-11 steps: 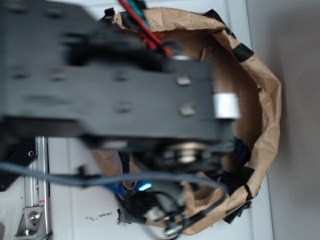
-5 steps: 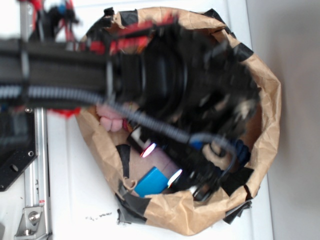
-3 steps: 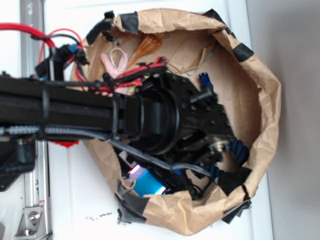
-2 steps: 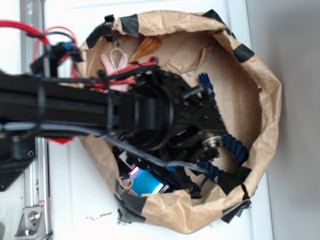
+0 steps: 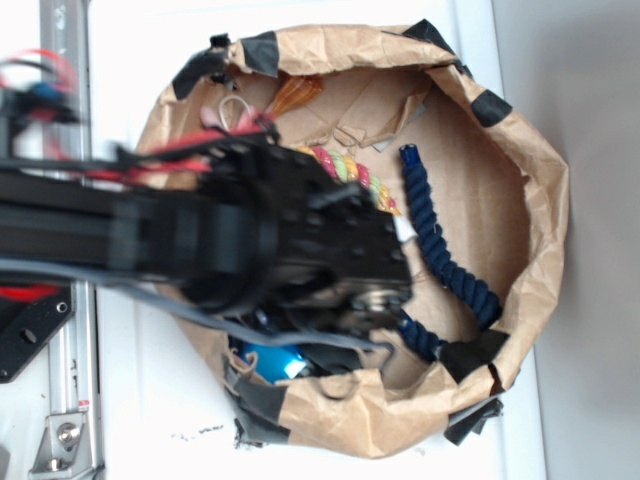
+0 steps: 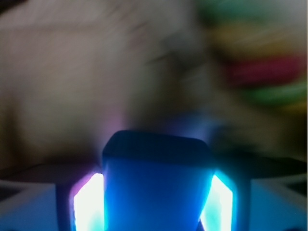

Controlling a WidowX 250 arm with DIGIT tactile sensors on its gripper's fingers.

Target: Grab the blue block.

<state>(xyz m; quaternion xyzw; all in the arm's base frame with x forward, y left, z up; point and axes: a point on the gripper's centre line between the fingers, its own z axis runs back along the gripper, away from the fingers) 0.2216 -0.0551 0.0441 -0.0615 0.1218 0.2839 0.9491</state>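
Brown paper bag (image 5: 520, 180) w/ blue block (image 6: 156, 187), navy rope (image 5: 445, 255) inside.

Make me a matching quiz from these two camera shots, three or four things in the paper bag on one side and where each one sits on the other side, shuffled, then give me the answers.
Things:
1. blue block
2. navy rope
3. multicoloured rope
4. black tape patch

Places or states:
A. stuck on the rim of the paper bag at upper right
B. between the glowing pads of the gripper
C. lying along the bag floor on the right side
D. peeking out just above the robot's wrist, near the bag's middle

Pairs: 1-B, 2-C, 3-D, 4-A
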